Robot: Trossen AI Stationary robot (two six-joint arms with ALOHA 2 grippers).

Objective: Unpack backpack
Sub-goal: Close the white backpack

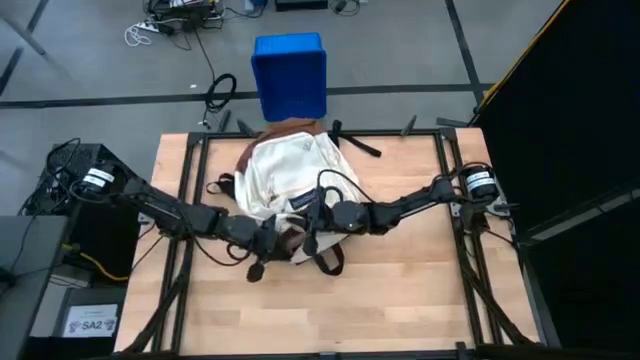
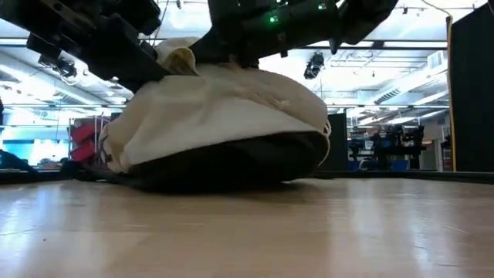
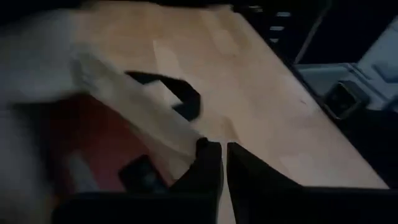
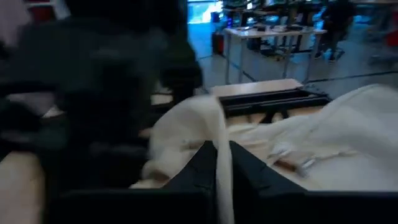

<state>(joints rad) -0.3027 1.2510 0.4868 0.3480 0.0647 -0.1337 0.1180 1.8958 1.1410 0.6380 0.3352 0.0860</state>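
High view: one cream-white backpack (image 1: pixel 285 170) lies flat near the middle of the wooden table (image 1: pixel 400 290), toward the far edge, its brown base pointing at a blue crate (image 1: pixel 290 75) that stands on the floor beyond the table. Dark straps (image 1: pixel 355 140) trail from the bag onto the wood at its far side and at its near end. Both arms reach inward and meet at the near end of the bag. Left gripper (image 1: pixel 272 240): at the bag's near left corner, over the opening, where a reddish lining (image 3: pixel 93 143) shows inside; in the left wrist view its fingers (image 3: pixel 208 165) stand almost together beside a cream edge of the bag, and whether they pinch that cloth cannot be told. Right gripper (image 1: pixel 318 222): at the bag's near end, just beside the left gripper; in the right wrist view its fingers (image 4: pixel 202 162) are clamped on a raised fold of cream cloth that runs up between them. Low view: the bag (image 2: pixel 224 123) sits as a low mound on the table, cream cloth above, dark underside touching the wood, both arms coming down onto its top.
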